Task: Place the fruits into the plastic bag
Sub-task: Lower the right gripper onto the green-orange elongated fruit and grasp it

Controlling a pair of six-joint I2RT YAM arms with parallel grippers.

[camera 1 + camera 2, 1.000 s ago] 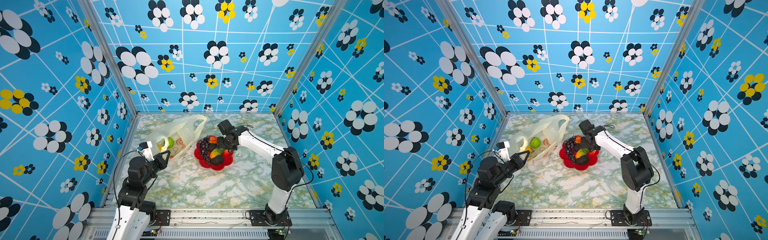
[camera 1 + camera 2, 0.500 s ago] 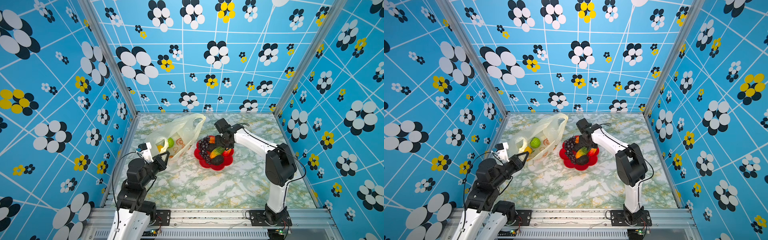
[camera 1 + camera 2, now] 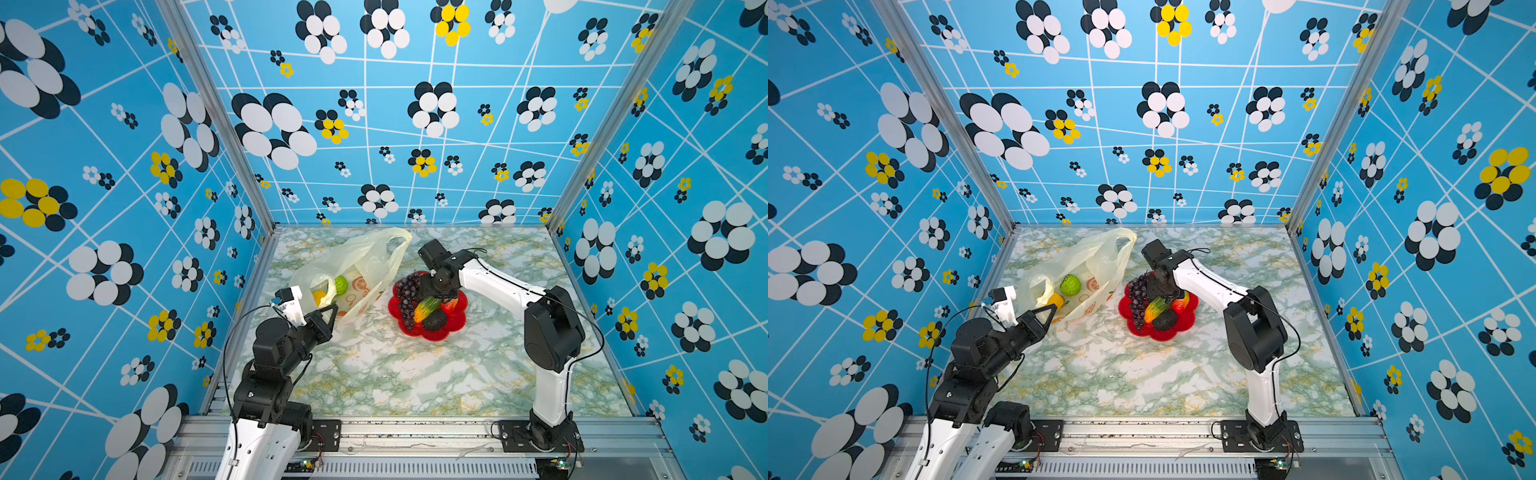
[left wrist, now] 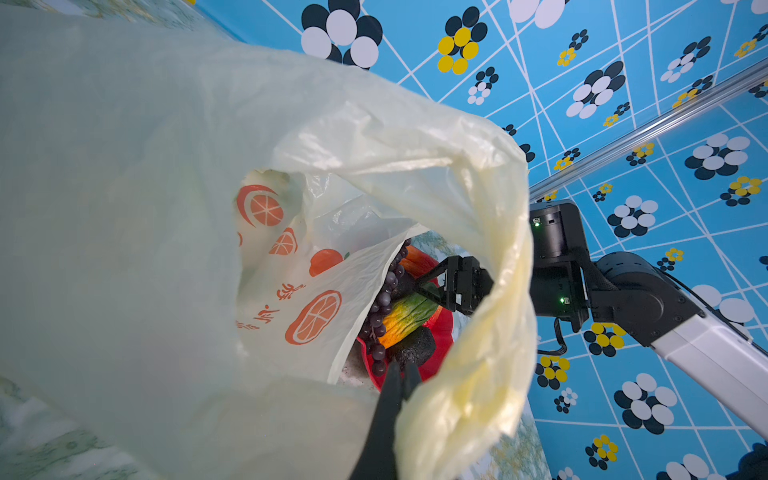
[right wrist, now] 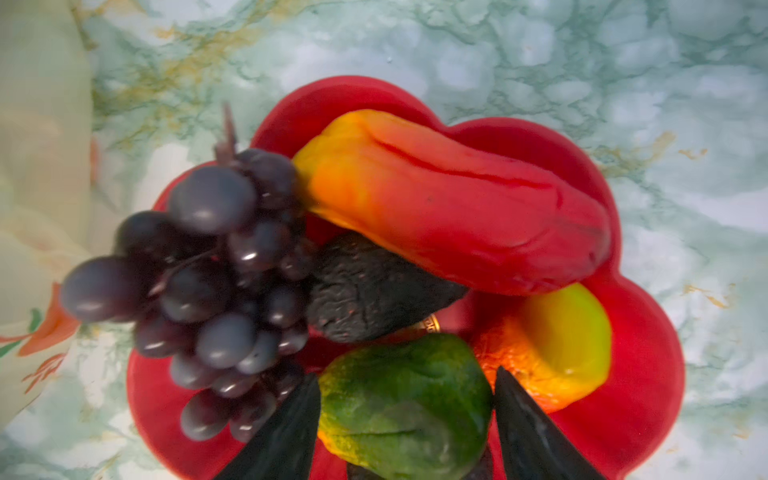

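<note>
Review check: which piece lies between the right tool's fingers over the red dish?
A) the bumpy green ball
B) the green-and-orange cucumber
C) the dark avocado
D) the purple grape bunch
B: in the right wrist view the right tool has a finger on either side of the green-and-orange cucumber. The grape bunch and avocado lie outside them in the red dish.

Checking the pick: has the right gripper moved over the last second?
Yes. In both top views the right gripper has shifted left, from the right side of the red dish to over its middle, above the green-and-orange fruit.
</note>
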